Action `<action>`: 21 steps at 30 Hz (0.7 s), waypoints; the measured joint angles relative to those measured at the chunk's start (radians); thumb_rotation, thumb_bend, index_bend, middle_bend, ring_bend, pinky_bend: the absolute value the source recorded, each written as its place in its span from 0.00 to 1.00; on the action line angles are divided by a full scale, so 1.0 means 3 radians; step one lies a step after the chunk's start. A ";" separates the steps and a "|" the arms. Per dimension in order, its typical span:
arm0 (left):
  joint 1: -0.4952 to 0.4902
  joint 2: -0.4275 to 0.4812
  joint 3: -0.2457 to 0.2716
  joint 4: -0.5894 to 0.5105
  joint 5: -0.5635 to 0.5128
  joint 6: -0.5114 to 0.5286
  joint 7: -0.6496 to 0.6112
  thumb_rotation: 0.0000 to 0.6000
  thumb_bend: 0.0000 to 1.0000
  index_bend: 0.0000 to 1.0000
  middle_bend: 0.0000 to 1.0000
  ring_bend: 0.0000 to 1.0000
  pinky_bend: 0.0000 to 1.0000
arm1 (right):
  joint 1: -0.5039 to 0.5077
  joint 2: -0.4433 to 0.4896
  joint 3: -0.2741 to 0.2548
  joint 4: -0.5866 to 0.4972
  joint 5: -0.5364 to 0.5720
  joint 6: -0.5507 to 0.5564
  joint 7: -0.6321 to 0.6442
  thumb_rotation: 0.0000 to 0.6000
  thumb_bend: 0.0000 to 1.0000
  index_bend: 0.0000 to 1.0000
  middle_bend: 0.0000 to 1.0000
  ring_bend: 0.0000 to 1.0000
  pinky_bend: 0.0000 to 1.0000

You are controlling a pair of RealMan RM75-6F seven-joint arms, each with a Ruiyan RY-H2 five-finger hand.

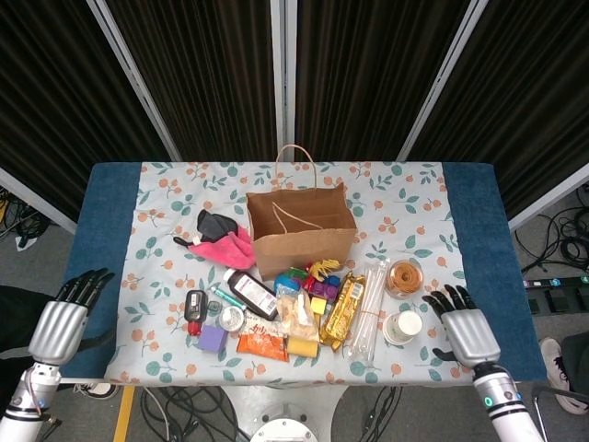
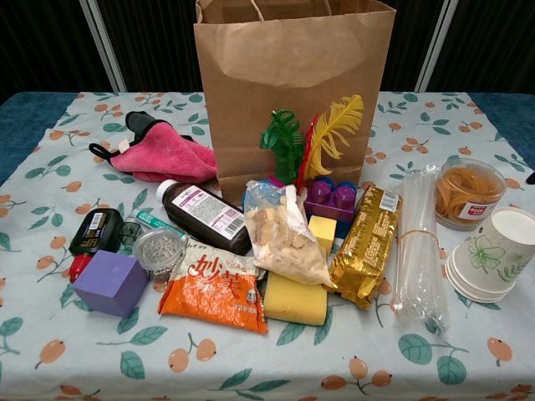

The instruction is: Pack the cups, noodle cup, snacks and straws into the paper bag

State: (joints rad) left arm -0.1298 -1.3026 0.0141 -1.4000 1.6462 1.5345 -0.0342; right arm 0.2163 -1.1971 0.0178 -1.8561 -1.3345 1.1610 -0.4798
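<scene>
The brown paper bag (image 1: 302, 226) (image 2: 294, 83) stands upright and open at mid-table. In front lie an orange snack packet (image 2: 216, 292), a clear bag of crackers (image 2: 284, 236), a gold snack pack (image 2: 365, 245) and a bundle of clear straws (image 2: 417, 249). A stack of paper cups (image 1: 402, 327) (image 2: 489, 255) lies at the right, behind it a clear tub with a rubber-band-like content (image 2: 468, 192). My right hand (image 1: 463, 323) hovers open just right of the cups. My left hand (image 1: 64, 317) is open off the table's left edge.
A pink cloth (image 2: 160, 153), dark bottle (image 2: 203, 214), purple cube (image 2: 109, 281), yellow sponge (image 2: 295, 298), black remote-like item (image 2: 94, 231), small tin (image 2: 159, 249) and feathers (image 2: 322, 134) crowd the front. Floral cloth (image 1: 184, 198) covers the table.
</scene>
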 measured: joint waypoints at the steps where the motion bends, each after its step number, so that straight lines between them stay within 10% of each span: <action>1: -0.0002 0.0000 -0.0003 0.0010 -0.0001 0.0001 -0.0010 1.00 0.10 0.18 0.22 0.15 0.21 | 0.0027 -0.0074 0.0000 0.0012 0.0019 -0.0017 -0.0027 1.00 0.02 0.16 0.16 0.00 0.00; 21: -0.0005 -0.0037 -0.0028 0.0181 -0.0081 -0.0012 -0.0252 1.00 0.10 0.18 0.22 0.15 0.21 | 0.0202 -0.0576 0.0003 0.0168 0.0256 0.0067 -0.0536 1.00 0.12 0.31 0.29 0.15 0.06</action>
State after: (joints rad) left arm -0.1314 -1.3136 0.0057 -1.3455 1.6220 1.5310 -0.1096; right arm 0.2768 -1.3698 0.0186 -1.8057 -1.2578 1.1811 -0.6406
